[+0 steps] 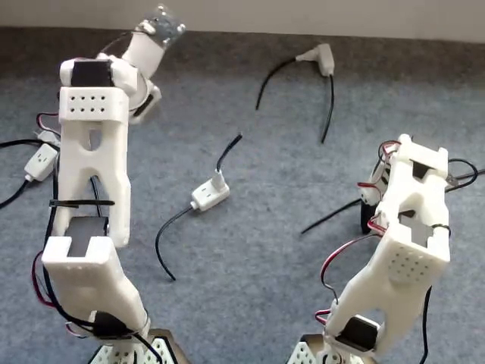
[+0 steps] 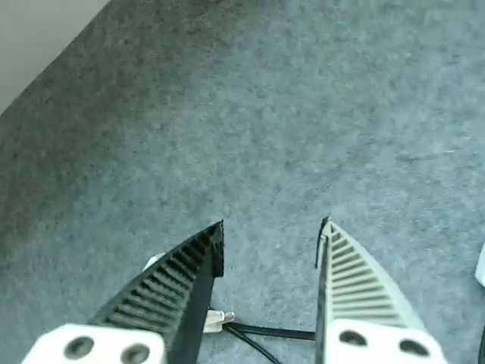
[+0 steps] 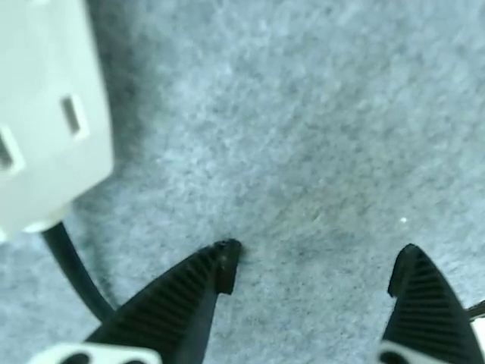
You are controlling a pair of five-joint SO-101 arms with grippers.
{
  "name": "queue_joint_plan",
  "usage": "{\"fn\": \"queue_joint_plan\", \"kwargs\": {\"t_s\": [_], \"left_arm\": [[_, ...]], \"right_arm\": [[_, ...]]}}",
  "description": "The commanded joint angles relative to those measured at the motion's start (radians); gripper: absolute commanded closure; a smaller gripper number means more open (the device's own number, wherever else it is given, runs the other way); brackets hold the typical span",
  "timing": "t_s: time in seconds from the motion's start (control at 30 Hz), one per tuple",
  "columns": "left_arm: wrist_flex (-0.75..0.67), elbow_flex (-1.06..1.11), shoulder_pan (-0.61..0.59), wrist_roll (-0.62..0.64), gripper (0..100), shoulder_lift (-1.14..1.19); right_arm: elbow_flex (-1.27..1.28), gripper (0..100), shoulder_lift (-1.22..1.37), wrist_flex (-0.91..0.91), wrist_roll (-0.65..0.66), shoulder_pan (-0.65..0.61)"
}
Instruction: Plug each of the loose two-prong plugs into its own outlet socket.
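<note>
My left gripper (image 2: 271,226) hangs open over grey carpet, one finger black and one pale. A white plug (image 2: 217,320) with a black cord lies just behind the black finger. My right gripper (image 3: 318,249) is open low over the carpet, with a white two-slot outlet socket (image 3: 45,136) and its black cord (image 3: 70,265) lying off to one side of it. In the high view a white plug and socket (image 1: 210,193) lie end to end mid-carpet, and another white plug (image 1: 322,59) lies at the back.
The left arm (image 1: 91,174) and right arm (image 1: 405,250) stand over the carpet, the right one mostly hiding its gripper in the high view. A white connector (image 1: 42,161) with wires lies at the left edge. A pale wall (image 1: 303,15) borders the carpet at the back.
</note>
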Motion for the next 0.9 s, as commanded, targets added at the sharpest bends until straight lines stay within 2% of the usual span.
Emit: {"fn": "queue_joint_plan", "kwargs": {"t_s": [0.0, 0.07, 0.13, 0.2, 0.33, 0.73, 0.87], "left_arm": [[0.087, 0.042, 0.019, -0.14, 79, -0.039], [0.153, 0.099, 0.042, -0.242, 79, -0.039], [0.224, 0.154, 0.062, -0.433, 79, -0.041], [0.269, 0.189, 0.07, -0.552, 79, -0.041], [0.284, 0.197, 0.107, -0.511, 79, -0.05], [0.301, 0.292, 0.352, -0.327, 79, -0.039], [0.144, 0.397, 0.38, -0.278, 79, -0.039]], "right_arm": [[0.013, 66.3, 0.008, -0.038, -0.005, -0.024], [0.013, 66.3, 0.008, -0.038, -0.005, -0.024], [0.013, 66.3, 0.008, -0.038, -0.005, -0.024], [0.013, 66.3, 0.008, -0.038, -0.005, -0.024], [0.013, 66.3, 0.008, -0.038, -0.003, -0.024], [0.013, 66.3, 0.008, -0.038, -0.003, -0.024], [0.013, 66.3, 0.008, -0.038, -0.003, -0.024]]}}
